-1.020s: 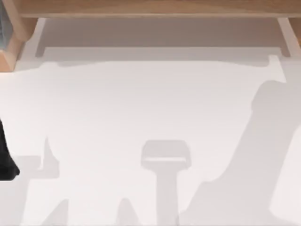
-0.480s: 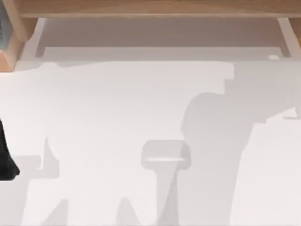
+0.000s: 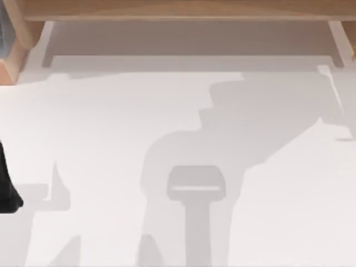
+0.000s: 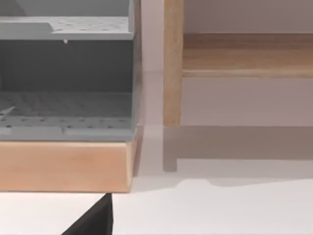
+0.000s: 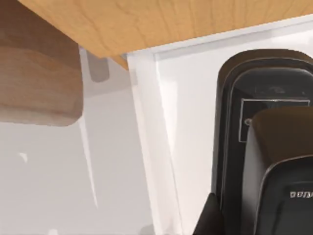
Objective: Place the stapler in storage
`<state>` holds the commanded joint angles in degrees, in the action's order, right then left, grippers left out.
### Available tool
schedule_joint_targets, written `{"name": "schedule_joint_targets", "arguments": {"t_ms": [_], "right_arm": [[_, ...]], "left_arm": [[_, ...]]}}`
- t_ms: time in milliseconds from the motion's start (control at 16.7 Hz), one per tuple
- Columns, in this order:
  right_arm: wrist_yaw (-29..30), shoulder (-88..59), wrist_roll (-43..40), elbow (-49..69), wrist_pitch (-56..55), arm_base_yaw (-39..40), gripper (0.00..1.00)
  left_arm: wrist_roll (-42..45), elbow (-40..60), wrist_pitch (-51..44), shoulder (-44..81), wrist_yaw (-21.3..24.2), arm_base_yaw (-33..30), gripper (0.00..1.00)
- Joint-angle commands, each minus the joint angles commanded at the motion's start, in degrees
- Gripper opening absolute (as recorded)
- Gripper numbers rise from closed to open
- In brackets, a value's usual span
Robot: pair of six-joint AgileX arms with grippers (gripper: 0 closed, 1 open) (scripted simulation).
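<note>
**Spotter:** Where is the stapler sitting right now?

**Me:** I'm seeing the stapler [image 5: 266, 93] in the right wrist view, close against that camera, over the white table [image 3: 111, 122] and near the front edge of the wooden shelf [image 3: 178, 8]. Its slim black body is running lengthwise away from the wrist and pointing toward the shelf, and the pale label outline is facing the camera.

**Spotter:** Is the right pincer clamping it?

**Me:** I cannot tell. The stapler is so close to the wrist that I'm guessing the right arm is carrying it, but that is a judgement and I'm not seeing a grip.

**Spotter:** And the left side?

**Me:** The left pincer [image 4: 93, 223] is showing as a black wedge just in front of the grey storage unit [image 4: 66, 73], which is standing on a wooden base [image 4: 63, 166] beside the shelf's leg [image 4: 172, 63]. I cannot tell whether it is apart or together either. The left arm [image 3: 6, 186] is parking at the table's left edge, well out from the shelf.

**Spotter:** So what is the next move turning on?

**Me:** I'm judging that the storage lies at the shelf's left end and the stapler is nearer the shelf's right portion, so the right arm is the nearer one. It needs to travel leftward along the shelf front, turning the stapler's long axis to slide into a grey tray.
</note>
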<state>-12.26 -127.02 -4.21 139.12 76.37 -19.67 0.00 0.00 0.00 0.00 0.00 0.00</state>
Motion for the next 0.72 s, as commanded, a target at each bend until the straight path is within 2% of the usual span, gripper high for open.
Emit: {"name": "schedule_joint_targets", "arguments": {"t_ms": [360, 720], "right_arm": [[-0.68, -0.51, -1.27, 0.22, -0.03, -0.59, 0.0], [1.38, -6.49, -5.93, -0.26, 0.94, -1.85, 0.0]], "left_arm": [[0.0, 0.0, 0.0, 0.0, 0.0, 0.0, 1.0], [0.0, 0.0, 0.0, 0.0, 0.0, 0.0, 1.0]]}}
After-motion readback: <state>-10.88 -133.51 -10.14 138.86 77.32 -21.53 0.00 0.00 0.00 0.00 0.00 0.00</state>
